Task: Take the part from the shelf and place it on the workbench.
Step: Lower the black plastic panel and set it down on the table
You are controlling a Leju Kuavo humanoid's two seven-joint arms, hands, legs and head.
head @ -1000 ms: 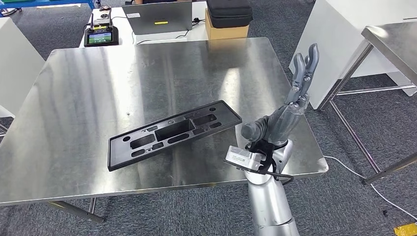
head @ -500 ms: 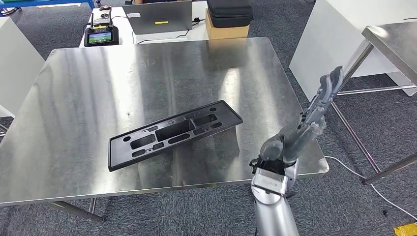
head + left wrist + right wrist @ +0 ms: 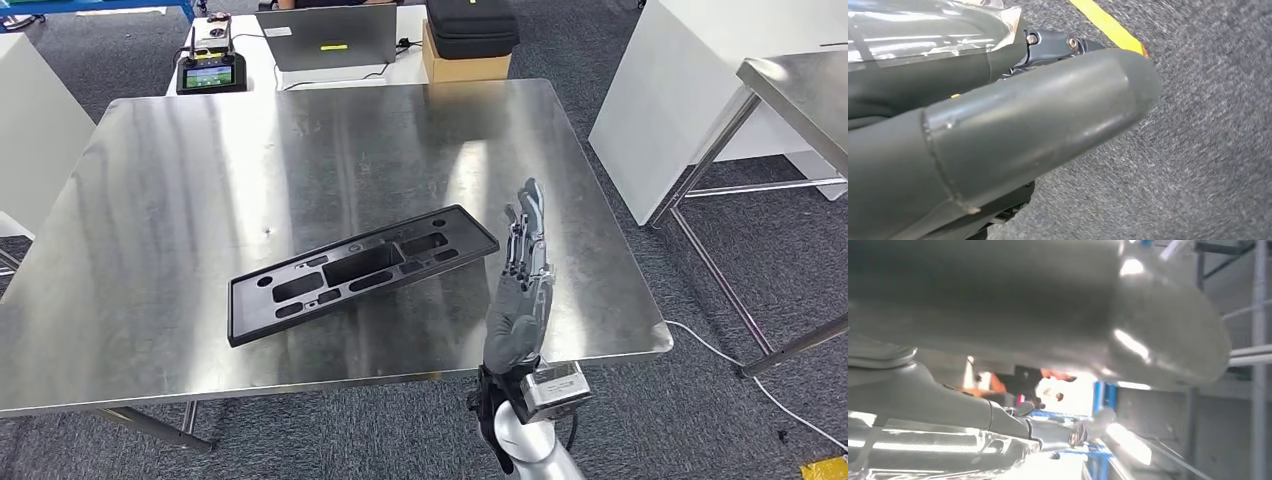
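Grey carpet floor surrounds a large stainless steel desk, its top scuffed and reflective. A black slotted part lies flat on the desk, near the front edge. The right hand stands upright just beside the part's right end, fingers extended, holding nothing. The left hand hangs above carpet; its state cannot be judged. No legible writing.

A laptop, controller and cardboard box sit beyond.
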